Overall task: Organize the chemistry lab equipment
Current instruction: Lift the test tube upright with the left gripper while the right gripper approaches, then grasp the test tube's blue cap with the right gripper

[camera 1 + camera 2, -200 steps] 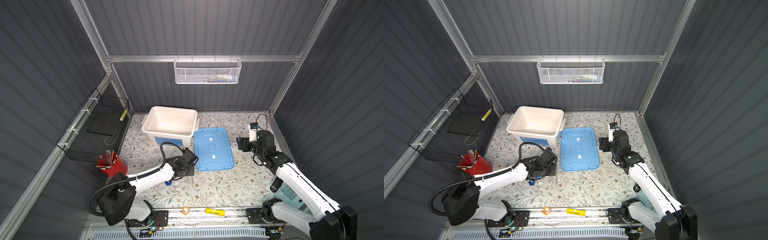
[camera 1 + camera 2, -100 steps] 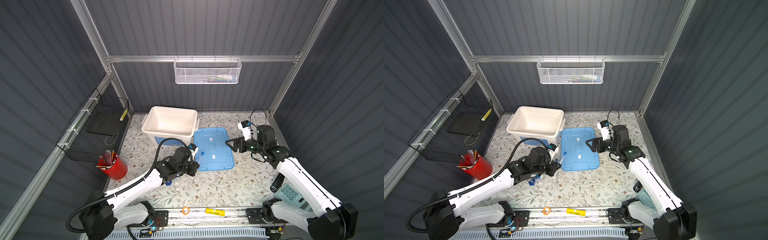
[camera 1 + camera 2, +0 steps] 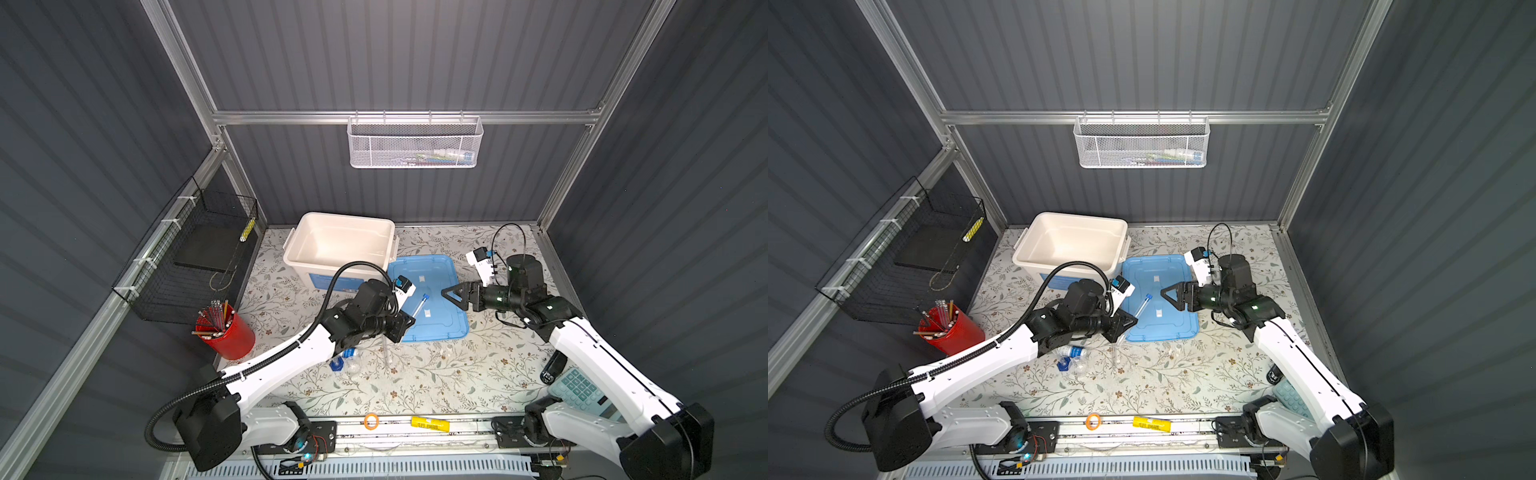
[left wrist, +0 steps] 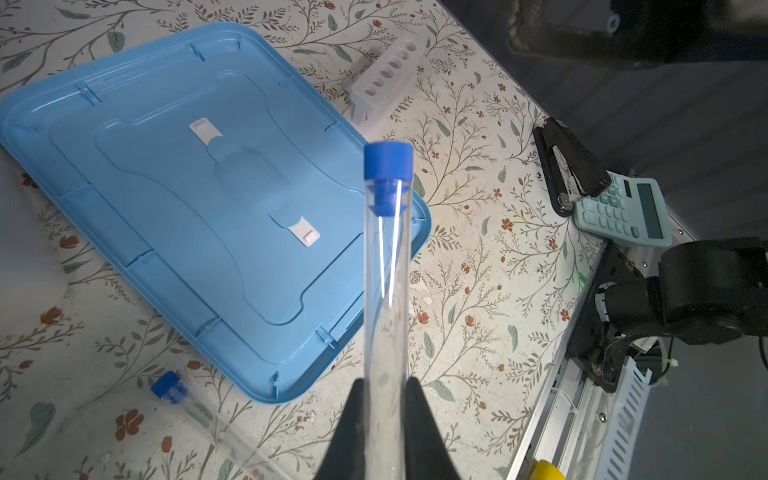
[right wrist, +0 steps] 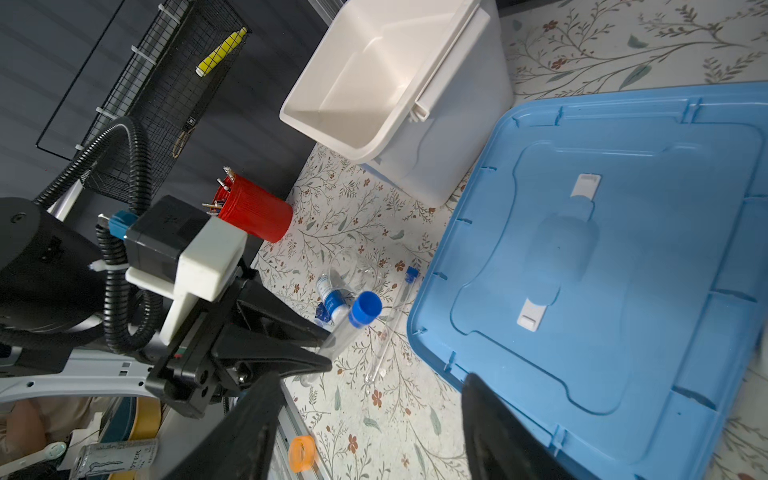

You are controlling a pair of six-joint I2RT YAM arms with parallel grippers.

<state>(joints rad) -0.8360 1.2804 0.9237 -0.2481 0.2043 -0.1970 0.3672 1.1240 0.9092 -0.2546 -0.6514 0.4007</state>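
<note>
- The left jaws were clamped tight on the lower end of the blue-capped tube [image 3: 419,306], which slanted up in the air over the near edge of the blue lid [image 3: 442,270].
- The right jaws stood wide apart, holding nothing, above the lid and pointing toward the tube's cap.
- A second tube [image 5: 392,324], the white bottle [image 3: 1073,352] and a clear vessel [image 5: 347,270] lay on the worktop [image 3: 415,386].
- The white holed rack [image 4: 384,77] sat just beside the lid.

You can't read what's in the white mesh wall basket [image 3: 415,143] at twelve o'clock. The right arm [image 3: 598,361] half hides the pale blue calculator [image 3: 577,388] at four o'clock. The left wrist view crops the clear blue-capped long tube [image 4: 386,270] at its uncapped end.
</note>
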